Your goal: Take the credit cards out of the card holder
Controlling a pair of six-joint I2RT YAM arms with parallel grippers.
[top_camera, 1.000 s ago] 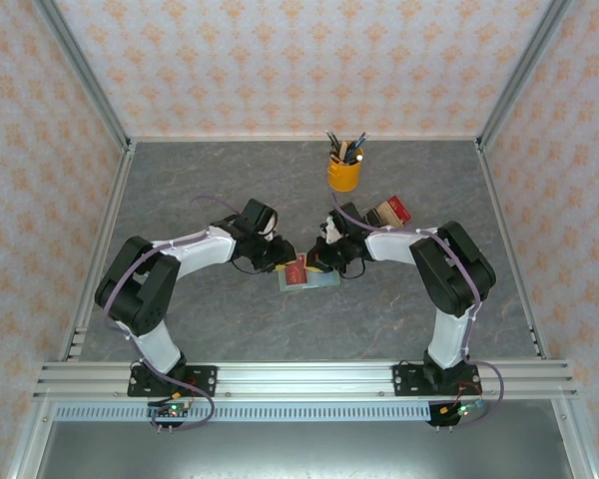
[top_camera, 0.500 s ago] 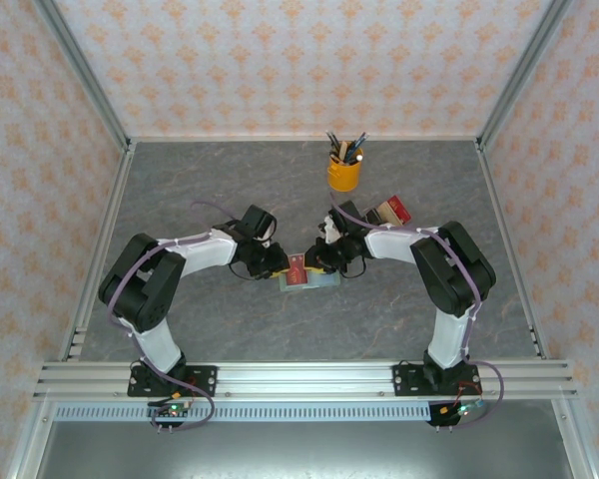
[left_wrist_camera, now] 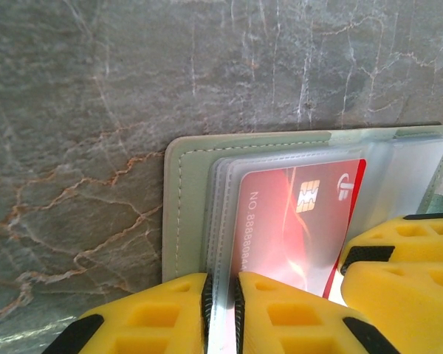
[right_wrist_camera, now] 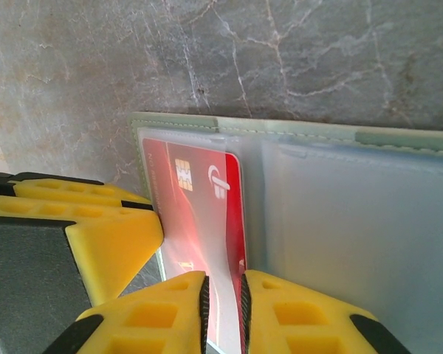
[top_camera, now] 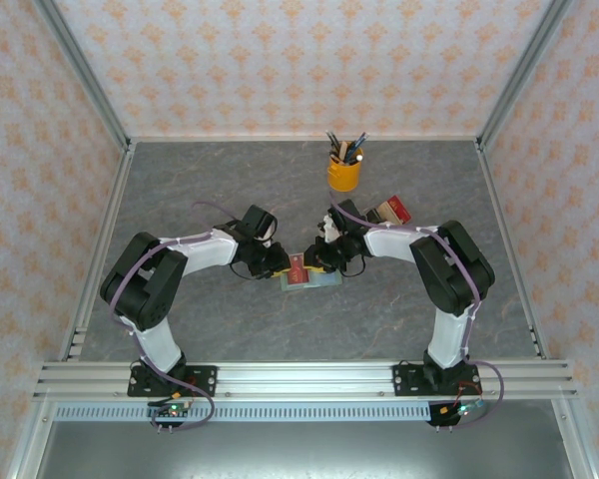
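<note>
Right wrist view: the red credit card (right_wrist_camera: 192,199), lying lengthwise ahead, is at the part-open right gripper (right_wrist_camera: 223,286), and the card holder (right_wrist_camera: 399,138) is at the part-open left gripper (left_wrist_camera: 221,287).

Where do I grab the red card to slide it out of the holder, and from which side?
Pinch the red card by the long edge at the right gripper, coming in low along the table; it lies flat inside the card holder, so only an edge can be pinched.
</note>
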